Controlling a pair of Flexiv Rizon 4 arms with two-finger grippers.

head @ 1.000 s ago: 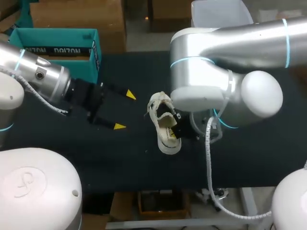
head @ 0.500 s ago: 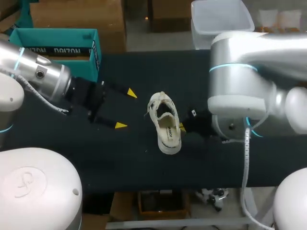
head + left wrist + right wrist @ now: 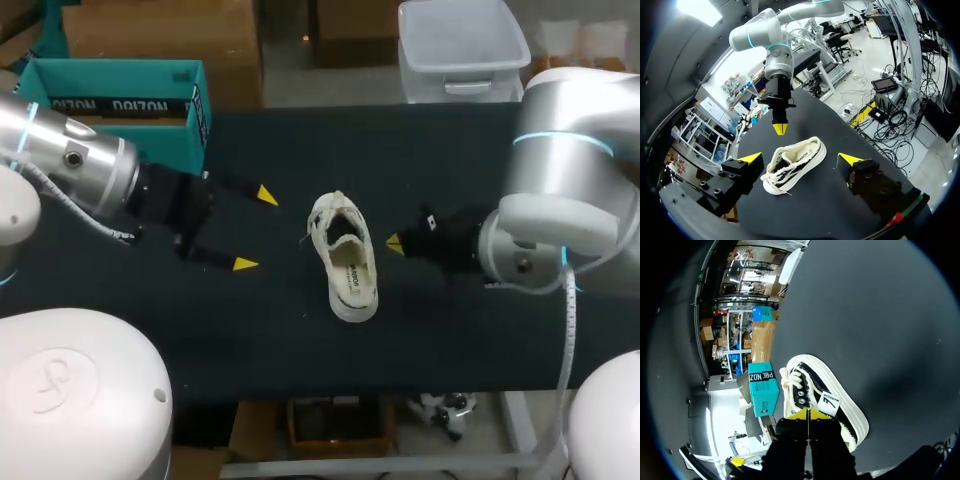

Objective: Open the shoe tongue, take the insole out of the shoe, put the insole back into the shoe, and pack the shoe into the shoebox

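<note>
A white low-top shoe point(image 3: 345, 258) with black trim lies on the black table, its tongue spread and a cream insole point(image 3: 353, 270) inside. My right gripper point(image 3: 395, 242) is shut and empty, just right of the shoe and not touching it. In the right wrist view its joined yellow tips point(image 3: 808, 414) hover over the side of the shoe point(image 3: 815, 390). My left gripper point(image 3: 255, 229) stands wide open to the left of the shoe. In the left wrist view the shoe point(image 3: 792, 162) lies ahead between the spread fingers, with the right gripper point(image 3: 779, 128) beyond it.
The teal shoebox point(image 3: 120, 95) stands open at the table's back left corner, behind my left arm; it also shows in the right wrist view past the shoe, as the shoebox point(image 3: 763, 388). Black table surface point(image 3: 300, 350) lies in front of the shoe.
My right arm has pulled back to the right, away from the shoe's opening, leaving the insole inside. The left gripper has drifted slightly left and stays open.
</note>
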